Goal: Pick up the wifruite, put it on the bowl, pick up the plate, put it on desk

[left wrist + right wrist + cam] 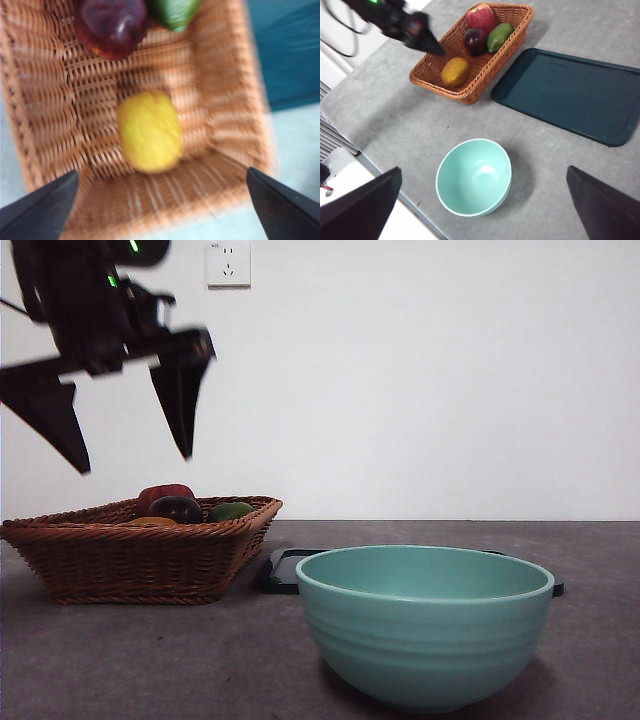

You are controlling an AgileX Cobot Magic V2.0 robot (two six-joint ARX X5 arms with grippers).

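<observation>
Your left gripper hangs in the air above the wicker basket, jaws spread wide and holding nothing; its wrist camera looks straight down into the basket, the picture blurred. Directly between those spread jaws lies the wifruite, a dull orange-yellow fruit resting alone on the weave at the basket's end nearest the desk's front edge. Beyond it, at the basket's far end, sit a dark purple-red fruit and a green fruit side by side, with a red apple behind them against the far wall. In the front view the wifruite shows only as a low orange sliver over the rim.

The basket stands on the desk toward its left side. Just beside the basket's right wall lies a flat dark teal tray, bare on top, stretching toward the desk's right side. Nearer the front edge, well apart from the basket, stands the mint-green bowl, upright, nothing inside it.

Your right gripper waits high over the desk's front edge, its jaws also spread wide and holding nothing, with the bowl below and between them.
</observation>
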